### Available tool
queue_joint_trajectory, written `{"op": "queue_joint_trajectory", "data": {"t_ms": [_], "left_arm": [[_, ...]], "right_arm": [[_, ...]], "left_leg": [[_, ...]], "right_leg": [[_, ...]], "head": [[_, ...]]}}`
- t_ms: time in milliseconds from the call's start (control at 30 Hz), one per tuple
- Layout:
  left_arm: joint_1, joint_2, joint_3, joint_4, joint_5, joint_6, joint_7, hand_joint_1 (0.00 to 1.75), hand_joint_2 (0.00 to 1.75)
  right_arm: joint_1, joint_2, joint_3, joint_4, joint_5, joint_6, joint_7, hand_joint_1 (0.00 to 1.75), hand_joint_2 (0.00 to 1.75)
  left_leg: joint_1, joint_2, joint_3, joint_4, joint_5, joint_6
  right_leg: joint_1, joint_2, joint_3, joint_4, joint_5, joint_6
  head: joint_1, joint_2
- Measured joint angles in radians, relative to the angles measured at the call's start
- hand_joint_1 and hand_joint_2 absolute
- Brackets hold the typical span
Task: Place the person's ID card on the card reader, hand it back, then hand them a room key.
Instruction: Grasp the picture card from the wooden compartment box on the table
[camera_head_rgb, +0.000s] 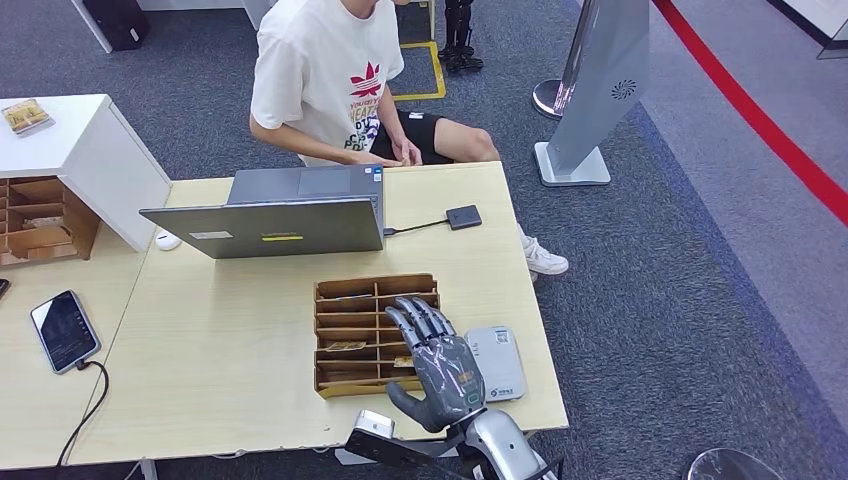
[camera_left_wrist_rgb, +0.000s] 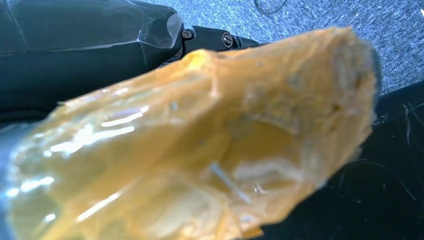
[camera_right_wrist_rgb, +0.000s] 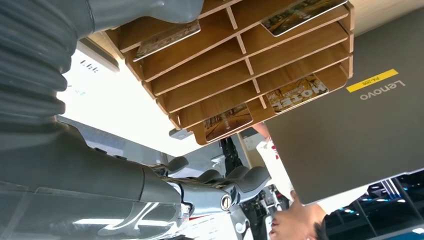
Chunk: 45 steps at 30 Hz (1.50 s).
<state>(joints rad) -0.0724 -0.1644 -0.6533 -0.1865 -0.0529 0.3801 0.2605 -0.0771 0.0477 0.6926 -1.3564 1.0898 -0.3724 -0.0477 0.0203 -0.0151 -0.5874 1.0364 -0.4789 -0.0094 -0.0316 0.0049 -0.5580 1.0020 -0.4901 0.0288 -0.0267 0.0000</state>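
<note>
My right hand (camera_head_rgb: 438, 366) hovers over the near right part of the wooden key rack (camera_head_rgb: 352, 292), fingers stretched out and apart, with nothing in it. In the right wrist view its thumb (camera_right_wrist_rgb: 145, 10) and dark fingers (camera_right_wrist_rgb: 220, 182) frame the rack (camera_right_wrist_rgb: 250, 60), whose slots hold room key cards (camera_right_wrist_rgb: 227, 121). A white card reader (camera_head_rgb: 497, 362) lies flat just right of the rack, beside my hand. The person (camera_head_rgb: 330, 80) sits behind the table, hands (camera_head_rgb: 395, 155) at its far edge. A blurred amber, tape-wrapped shape (camera_left_wrist_rgb: 200, 150) looms close in the left wrist view.
A grey laptop (camera_head_rgb: 290, 215) stands open behind the rack, cabled to a small black box (camera_head_rgb: 463, 217). On the left table lies a phone (camera_head_rgb: 63, 330), and beside the laptop a mouse (camera_head_rgb: 167, 240). A white cabinet (camera_head_rgb: 80, 150) stands far left and a grey sign stand (camera_head_rgb: 600, 90) on the carpet.
</note>
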Motion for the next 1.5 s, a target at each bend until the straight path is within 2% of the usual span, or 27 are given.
{"op": "queue_joint_trajectory", "data": {"t_ms": [767, 1500], "left_arm": [[-0.002, 0.000, 0.000, 0.000, -0.016, -0.005, 0.010, 0.00, 0.00], [-0.005, 0.000, 0.000, 0.000, -0.037, -0.007, 0.018, 0.00, 0.00]], "right_arm": [[-0.001, 0.000, 0.001, 0.039, -0.013, 0.012, 0.003, 0.41, 1.75], [-0.005, 0.009, -0.003, 0.117, 0.001, 0.005, 0.019, 0.41, 1.75]], "left_leg": [[0.000, 0.000, 0.000, 0.000, 0.000, 0.000], [0.000, 0.000, 0.000, 0.000, 0.000, 0.000]], "right_leg": [[0.000, 0.000, 0.000, 0.000, 0.000, 0.000], [0.000, 0.000, 0.000, 0.000, 0.000, 0.000]], "head": [[0.000, 0.000], [0.000, 0.000]]}}
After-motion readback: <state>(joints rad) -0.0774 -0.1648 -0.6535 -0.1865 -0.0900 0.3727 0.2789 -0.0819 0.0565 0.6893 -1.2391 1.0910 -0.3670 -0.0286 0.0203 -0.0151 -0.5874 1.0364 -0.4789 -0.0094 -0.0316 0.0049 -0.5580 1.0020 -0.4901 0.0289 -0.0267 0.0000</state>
